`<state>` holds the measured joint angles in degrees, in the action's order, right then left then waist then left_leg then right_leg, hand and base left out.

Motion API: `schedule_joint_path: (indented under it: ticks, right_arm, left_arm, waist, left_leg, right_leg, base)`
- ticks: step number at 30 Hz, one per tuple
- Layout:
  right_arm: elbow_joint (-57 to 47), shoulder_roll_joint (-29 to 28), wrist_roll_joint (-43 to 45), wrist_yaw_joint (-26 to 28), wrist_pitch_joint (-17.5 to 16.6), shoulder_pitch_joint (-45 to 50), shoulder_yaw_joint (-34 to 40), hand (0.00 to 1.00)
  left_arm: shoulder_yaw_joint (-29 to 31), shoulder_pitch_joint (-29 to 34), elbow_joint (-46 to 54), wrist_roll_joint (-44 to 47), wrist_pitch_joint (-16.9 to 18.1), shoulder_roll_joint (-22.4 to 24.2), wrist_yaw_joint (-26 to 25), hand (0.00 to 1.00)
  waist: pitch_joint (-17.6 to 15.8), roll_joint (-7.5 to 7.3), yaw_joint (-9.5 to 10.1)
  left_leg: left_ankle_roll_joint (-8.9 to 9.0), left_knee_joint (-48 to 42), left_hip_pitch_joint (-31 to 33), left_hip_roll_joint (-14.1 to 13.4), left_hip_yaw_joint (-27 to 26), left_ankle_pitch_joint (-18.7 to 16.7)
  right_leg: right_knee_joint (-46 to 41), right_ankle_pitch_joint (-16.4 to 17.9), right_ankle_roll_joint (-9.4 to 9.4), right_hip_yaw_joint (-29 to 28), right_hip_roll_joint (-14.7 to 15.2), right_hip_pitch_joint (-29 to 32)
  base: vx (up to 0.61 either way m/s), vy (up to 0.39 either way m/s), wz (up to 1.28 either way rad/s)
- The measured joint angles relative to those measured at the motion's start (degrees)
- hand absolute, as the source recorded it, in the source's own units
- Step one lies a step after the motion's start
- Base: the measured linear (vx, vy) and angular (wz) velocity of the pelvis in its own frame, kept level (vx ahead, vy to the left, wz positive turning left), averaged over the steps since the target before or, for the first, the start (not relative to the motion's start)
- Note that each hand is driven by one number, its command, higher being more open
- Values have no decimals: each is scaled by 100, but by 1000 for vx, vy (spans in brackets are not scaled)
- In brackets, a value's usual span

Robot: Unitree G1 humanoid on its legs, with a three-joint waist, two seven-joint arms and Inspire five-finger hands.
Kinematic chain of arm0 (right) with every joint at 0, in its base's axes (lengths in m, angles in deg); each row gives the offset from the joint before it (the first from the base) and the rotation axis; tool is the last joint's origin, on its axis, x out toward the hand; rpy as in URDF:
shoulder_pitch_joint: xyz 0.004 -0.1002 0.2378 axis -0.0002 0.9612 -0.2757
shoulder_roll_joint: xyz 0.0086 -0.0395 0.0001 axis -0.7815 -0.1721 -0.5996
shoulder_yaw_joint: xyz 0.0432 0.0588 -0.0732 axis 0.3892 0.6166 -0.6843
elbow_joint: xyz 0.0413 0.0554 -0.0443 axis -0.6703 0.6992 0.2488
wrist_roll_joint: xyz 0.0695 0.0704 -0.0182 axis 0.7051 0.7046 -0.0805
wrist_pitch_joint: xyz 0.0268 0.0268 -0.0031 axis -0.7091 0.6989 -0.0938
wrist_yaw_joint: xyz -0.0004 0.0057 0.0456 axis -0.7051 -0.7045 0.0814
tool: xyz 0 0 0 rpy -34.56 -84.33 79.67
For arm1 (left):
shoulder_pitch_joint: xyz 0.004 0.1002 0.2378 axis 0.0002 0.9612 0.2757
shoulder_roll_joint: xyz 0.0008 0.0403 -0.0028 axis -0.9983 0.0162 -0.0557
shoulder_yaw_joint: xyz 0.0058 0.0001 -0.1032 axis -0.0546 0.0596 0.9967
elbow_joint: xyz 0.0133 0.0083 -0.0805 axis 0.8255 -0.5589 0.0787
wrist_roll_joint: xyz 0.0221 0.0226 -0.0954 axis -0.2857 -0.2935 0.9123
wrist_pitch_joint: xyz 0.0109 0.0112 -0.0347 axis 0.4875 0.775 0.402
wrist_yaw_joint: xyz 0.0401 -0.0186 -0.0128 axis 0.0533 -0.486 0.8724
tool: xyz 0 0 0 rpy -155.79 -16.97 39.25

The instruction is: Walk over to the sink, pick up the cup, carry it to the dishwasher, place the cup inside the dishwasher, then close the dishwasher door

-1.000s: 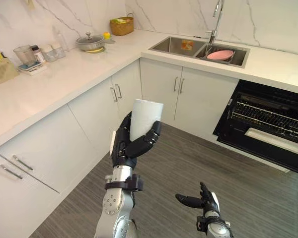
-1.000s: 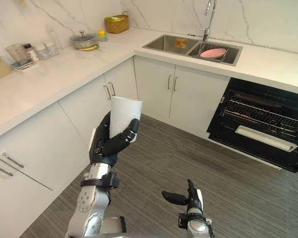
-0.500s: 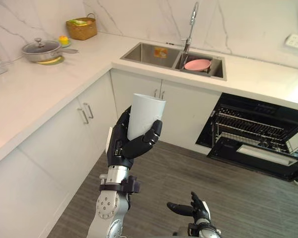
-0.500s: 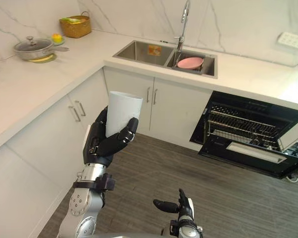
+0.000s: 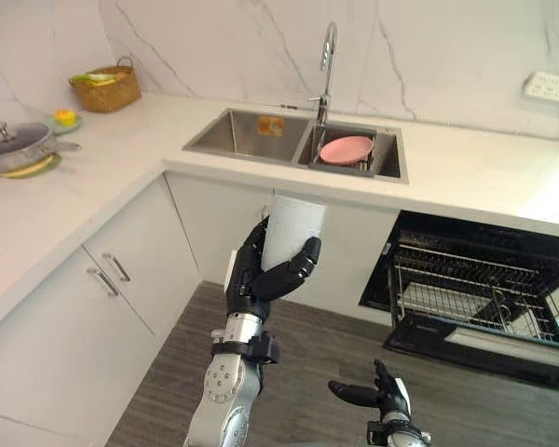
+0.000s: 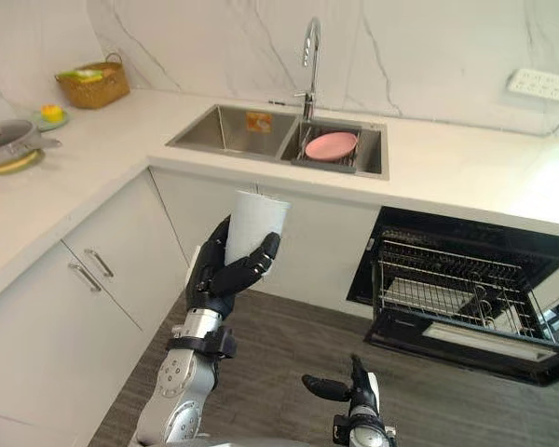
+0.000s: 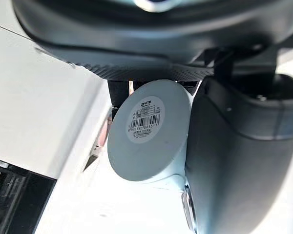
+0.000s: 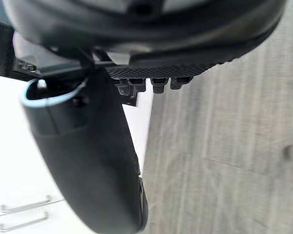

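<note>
A pale blue cup (image 5: pixel 293 228) is held upright in the air by my left hand (image 5: pixel 257 277), whose fingers and thumb curl round its lower half. In the left wrist view the cup's round base (image 7: pixel 147 129) with a barcode label faces the camera. The hand and cup stand in front of the cabinets below the sink (image 5: pixel 252 133). The dishwasher (image 5: pixel 475 293) stands open to the right, its wire rack (image 6: pixel 447 289) showing and its door (image 5: pixel 503 345) folded down. My right hand (image 5: pixel 377 395) hangs low over the floor with relaxed fingers and holds nothing.
A pink bowl (image 5: pixel 345 149) lies in the sink's right basin under the tap (image 5: pixel 326 56). A wicker basket (image 5: pixel 105 88) and a lidded pan (image 5: pixel 14 149) stand on the left counter. White cabinets (image 5: pixel 112 289) line the left side. Grey wood floor (image 6: pixel 289 372) lies in front.
The camera has turned right and come closer: the sink and the dishwasher sit nearer the middle and lower. The left hand keeps holding the cup; the right hand stays low.
</note>
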<state>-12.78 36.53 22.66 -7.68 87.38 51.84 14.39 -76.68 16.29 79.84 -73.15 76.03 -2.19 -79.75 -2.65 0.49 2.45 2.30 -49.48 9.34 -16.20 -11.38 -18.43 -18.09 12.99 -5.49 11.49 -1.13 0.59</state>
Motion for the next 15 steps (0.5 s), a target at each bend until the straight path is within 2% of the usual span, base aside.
schedule_joint_path:
  ticks: [1, 3, 4, 5, 6, 9, 11, 13, 15]
  right_arm:
    - [-2, -1, 5, 7, 0, -7, -6, 100]
    - [-4, -22, 7, 2, 1, -31, -20, 100]
    - [-4, -22, 9, 0, 2, -52, -28, 100]
    - [-2, -16, 9, -11, 4, -80, -28, 100]
    - [-4, -12, 7, -19, 4, -79, -30, 100]
    - [-53, -153, 4, -44, 13, -123, -85, 100]
    - [-206, -270, -3, -42, 12, -120, -117, 100]
    - [-327, -365, -9, -40, 13, -152, -125, 100]
    - [-706, -400, -22, -51, 12, -151, -286, 100]
  left_arm:
    - [36, 33, 31, 0, 0, 3, 0, 0]
    - [137, 119, 100, -1, 5, 7, -8, 0]
    - [155, 125, 101, -1, 10, -1, -22, 0]
    - [180, 140, 94, -1, 12, -2, -38, 0]
    - [189, 186, 96, -4, 16, -1, -49, 0]
    - [192, 217, 101, -3, 41, -50, -126, 0]
    - [138, 211, 101, -3, 41, -79, -184, 0]
    - [71, 207, 126, -4, 41, -133, -224, 0]
    - [-60, 147, 162, -63, 64, -202, -287, 0]
  waist:
    - [5, 7, 21]
    - [9, 10, 109]
    - [6, 5, 144]
    - [12, 8, 139]
    - [43, 2, 148]
    - [175, -255, 102]
    - [184, -319, 72]
    - [177, -327, 137]
    - [156, -367, 116]
  left_leg:
    - [-23, 301, 78, 77, 83, -51]
    - [34, 1278, 220, 447, 663, -90]
    - [85, 1880, 284, 733, 1164, -12]
    - [181, 2222, 290, 968, 1542, 384]
    - [175, 2333, 169, 1073, 1589, 701]
    - [1, 2273, 39, 1226, 1028, 527]
    - [-113, 2342, -193, 1291, 730, 413]
    - [-199, 2649, -638, 1298, 280, 329]
    - [-259, 2934, -1117, 1309, -145, 235]
  right_leg:
    - [0, 23, 21, -95, 5, -23]
    - [-9, 90, 125, -402, 51, -47]
    - [-52, 143, 229, -626, 84, -52]
    - [-162, 190, 440, -824, 160, -46]
    - [-208, 243, 516, -959, 193, -30]
    - [-171, 294, 707, -1431, 464, -19]
    - [-343, 230, 815, -1622, 587, 33]
    - [-1043, 223, 833, -1532, 695, 296]
    - [-1863, 102, 1006, -928, 942, 668]
  base:
    - [255, 130, -80]
    - [217, 169, -78]
    - [282, 265, -92]
    - [299, 295, -92]
    - [372, 397, -84]
    - [301, 344, -71]
    - [192, 251, -78]
    - [138, 201, -97]
    - [96, 143, -95]
